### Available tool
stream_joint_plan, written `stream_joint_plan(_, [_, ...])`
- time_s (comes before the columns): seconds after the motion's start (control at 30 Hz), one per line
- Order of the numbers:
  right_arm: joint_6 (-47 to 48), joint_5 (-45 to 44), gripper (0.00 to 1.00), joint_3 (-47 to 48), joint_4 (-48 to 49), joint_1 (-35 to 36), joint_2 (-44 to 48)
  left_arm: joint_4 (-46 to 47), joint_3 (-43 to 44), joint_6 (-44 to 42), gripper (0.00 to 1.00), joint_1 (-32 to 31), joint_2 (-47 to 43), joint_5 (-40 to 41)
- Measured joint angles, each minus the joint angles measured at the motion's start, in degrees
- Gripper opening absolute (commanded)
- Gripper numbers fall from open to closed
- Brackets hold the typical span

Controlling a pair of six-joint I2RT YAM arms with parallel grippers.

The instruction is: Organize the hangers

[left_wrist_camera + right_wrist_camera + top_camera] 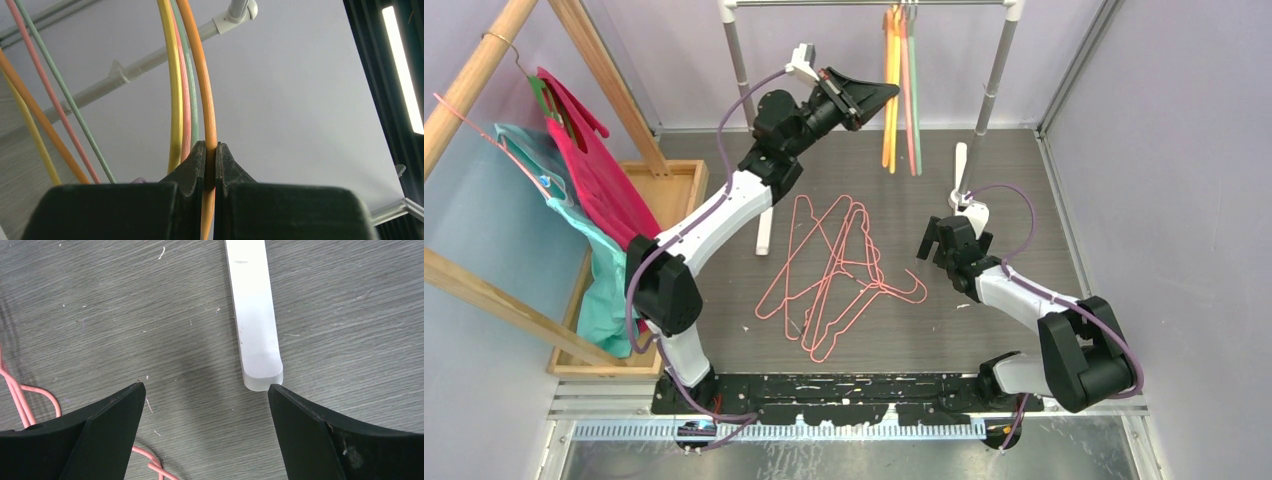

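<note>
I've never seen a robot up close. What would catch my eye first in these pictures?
A tangle of pink wire hangers sprawls on the table between the two arms. At the back, the left arm reaches up to a clothes rail where thick coloured hangers dangle, its jaws shut on the orange hanger. On the left, magenta and teal garments hang from a wooden rack.

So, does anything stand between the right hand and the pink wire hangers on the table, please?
Nothing visible does: only bare table lies between the open right hand and the pink wire hangers.
</note>
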State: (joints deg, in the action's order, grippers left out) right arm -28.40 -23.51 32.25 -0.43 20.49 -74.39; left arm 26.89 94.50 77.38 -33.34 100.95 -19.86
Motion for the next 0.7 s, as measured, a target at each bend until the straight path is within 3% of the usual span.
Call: stream_joint_plan(0.7, [0.0, -1.46, 1.0, 0.0, -0.09, 0.0, 2.38, -7.26, 20.46, -1.95, 0.0, -6.25, 14.86, -6.54])
